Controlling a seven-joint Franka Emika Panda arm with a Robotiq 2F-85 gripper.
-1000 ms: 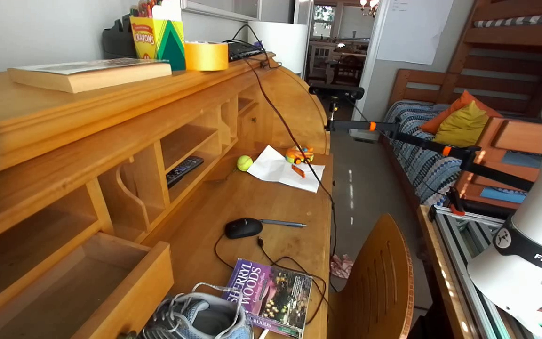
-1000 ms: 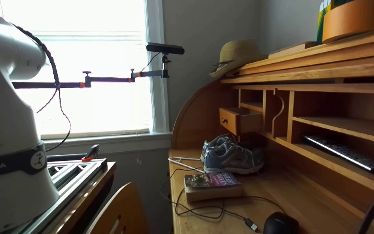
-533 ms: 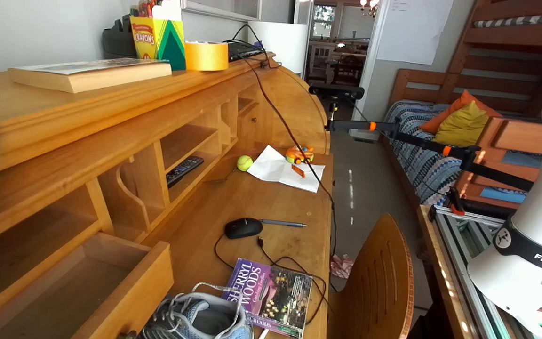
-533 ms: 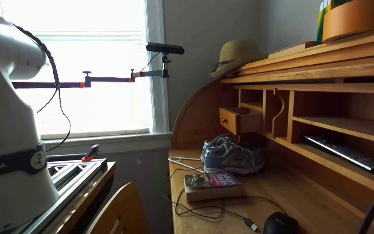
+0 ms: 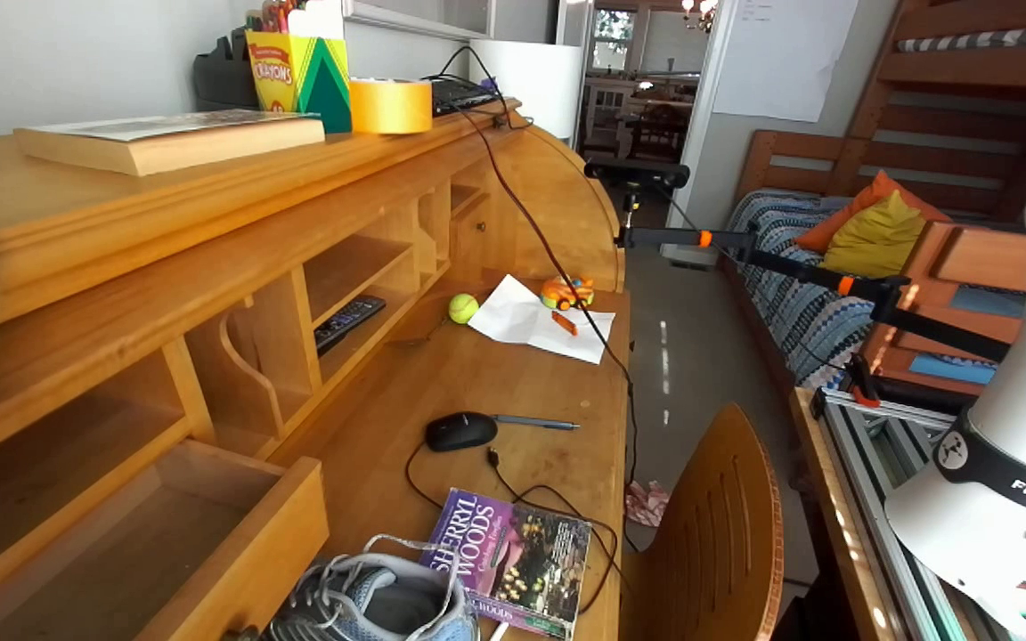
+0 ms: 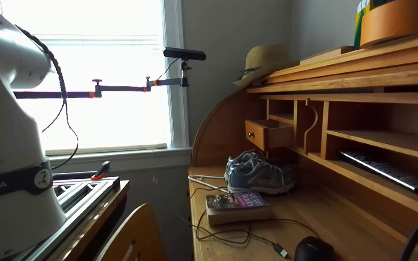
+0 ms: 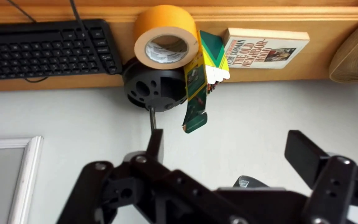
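Note:
My gripper shows in the wrist view, open with nothing between its fingers, and a pale wall lies behind it. It is out of both exterior views. A yellow and green crayon box with a hanging flap is nearest, just beyond the fingers. An orange tape roll, a black round stand with a metal rod, a black keyboard, a paperback and a straw hat are on the desk top. The left finger overlaps the rod's end; I cannot tell whether they touch.
Below are an open drawer, shoes, a purple book, a mouse, a pen, paper, a tennis ball and a toy. A cable hangs over the desk front. A chair stands before it.
In an exterior view, the arm's upper part and its hanging cable have shifted slightly. The things on the desk have not moved.

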